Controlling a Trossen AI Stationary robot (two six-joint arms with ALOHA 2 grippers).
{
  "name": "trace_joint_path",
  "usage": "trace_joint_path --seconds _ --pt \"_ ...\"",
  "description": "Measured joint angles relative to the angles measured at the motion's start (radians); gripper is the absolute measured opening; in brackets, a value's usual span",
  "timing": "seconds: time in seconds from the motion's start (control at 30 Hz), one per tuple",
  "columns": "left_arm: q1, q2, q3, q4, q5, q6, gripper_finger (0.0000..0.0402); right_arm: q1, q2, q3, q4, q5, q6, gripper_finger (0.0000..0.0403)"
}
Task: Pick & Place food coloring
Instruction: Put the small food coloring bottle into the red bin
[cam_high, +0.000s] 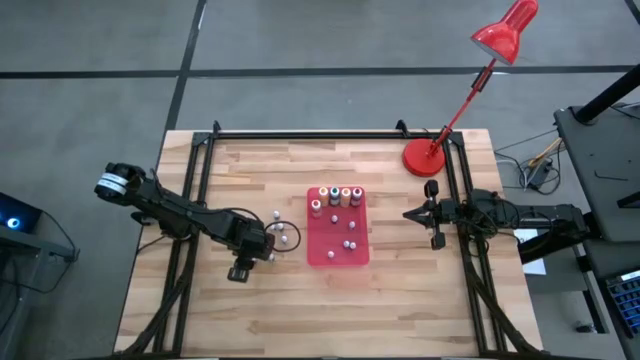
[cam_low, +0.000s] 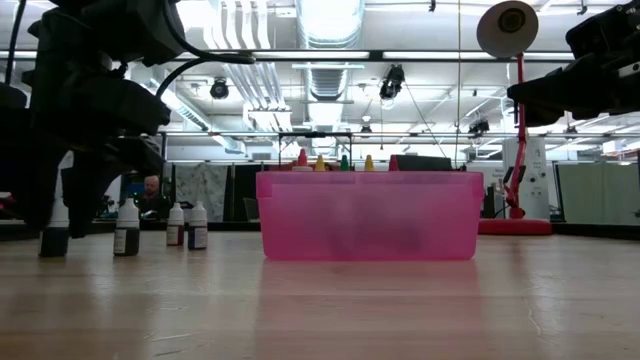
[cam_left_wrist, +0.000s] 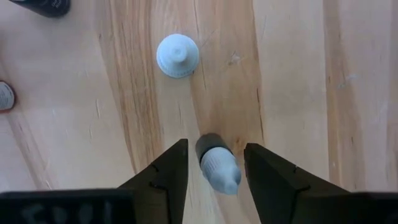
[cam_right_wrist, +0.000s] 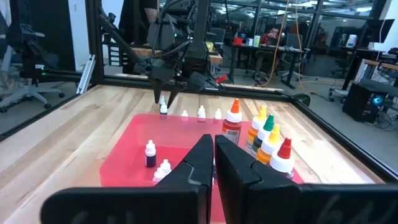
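One small food coloring bottle (cam_left_wrist: 219, 169) stood on the bench between the half-open fingers (cam_left_wrist: 163, 177) of the left pincer (cam_high: 268, 243), left of the red tray (cam_high: 337, 252), cap tilted, gripped or nearly so; the right pincer (cam_high: 411, 213) waited shut, farther off.

You see tiny white-capped food coloring bottles (cam_high: 283, 235) standing loose on the wood left of centre in the high view, one (cam_left_wrist: 219, 169) between the left gripper's fingers, more upright inside the tray at frame centre.
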Motion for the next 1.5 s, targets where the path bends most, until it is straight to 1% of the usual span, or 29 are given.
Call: trace_joint_path --seconds 0.27,0.63,0.83,1.17,1.33,1.5 --pt "0.0 0.0 0.0 0.0 0.0 0.0 0.0122 0.0 0.0 0.0 0.0 0.0 -0.001 0.0009" --pt "0.001 -0.001 0.0 0.0 0.002 0.0 0.0056 0.0 0.0 0.0 0.0 0.0 -0.001 0.0009" --pt "0.001 -0.001 0.013 -0.018 0.004 -0.002 0.005 0.0 0.0 0.0 0.0 0.0 -0.002 0.0009" --pt "0.01 -0.001 0.181 -0.154 -0.003 0.041 0.0051 0.0 0.0 0.0 0.0 0.0 0.0 0.0009" --pt "0.031 0.012 0.289 -0.184 -0.032 0.07 0.0051 0.0 0.0 0.0 0.0 0.0 0.0 0.0009" --pt "0.07 0.062 0.401 -0.186 -0.042 0.078 0.0051 0.0 0.0 0.0 0.0 0.0 -0.001 0.0009"
